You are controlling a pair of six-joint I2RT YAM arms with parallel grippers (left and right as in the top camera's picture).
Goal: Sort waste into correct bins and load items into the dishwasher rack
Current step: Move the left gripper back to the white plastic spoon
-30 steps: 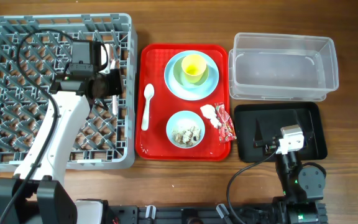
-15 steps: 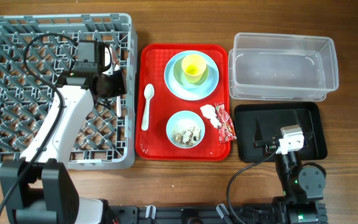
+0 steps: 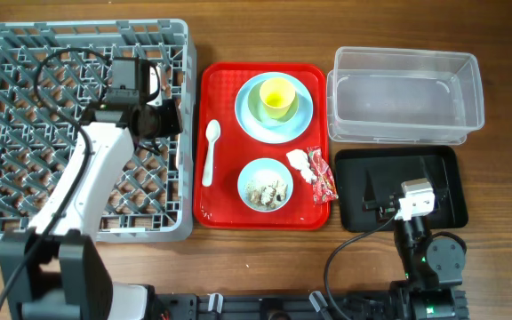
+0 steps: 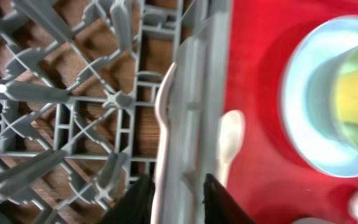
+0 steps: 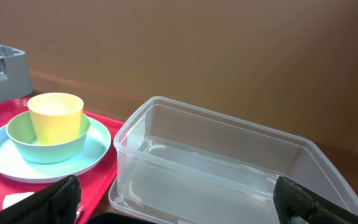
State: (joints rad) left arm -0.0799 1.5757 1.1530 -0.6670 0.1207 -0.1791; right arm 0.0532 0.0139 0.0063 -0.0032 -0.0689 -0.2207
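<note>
Your left gripper (image 4: 177, 183) hangs over the right edge of the rack (image 3: 78, 28). Its jaws are parted a little, wider than the thin white fork (image 4: 161, 118) that runs up between them, so read this as a release rather than a grip, though I can't tell whether a pad brushes the handle. The fork lies inside the rack along its right wall, and that is likely why the gripper sits so close to that edge: the wall should keep the fork from slipping among the pegs. Just across that wall, on the red tray (image 3: 223, 209), the spoon (image 3: 210, 151) lies near the left rim and looks like the handiest next pick for this arm. At the far end of the red tray the plate (image 3: 246, 114) carries a green bowl (image 5: 42, 146) with the yellow cup (image 3: 276, 96) in it. The small bowl (image 3: 244, 185) at the near end holds the food scraps (image 3: 268, 189). The tissue (image 3: 299, 161) and the red wrapper (image 3: 324, 178) lie at the red tray's right edge, close to the black tray (image 3: 443, 173) and the clear tub (image 3: 469, 89), where the right arm can best reach them. Your right gripper (image 5: 176, 190) waits over the black tray with its fingers spread wide and nothing between them.
</note>
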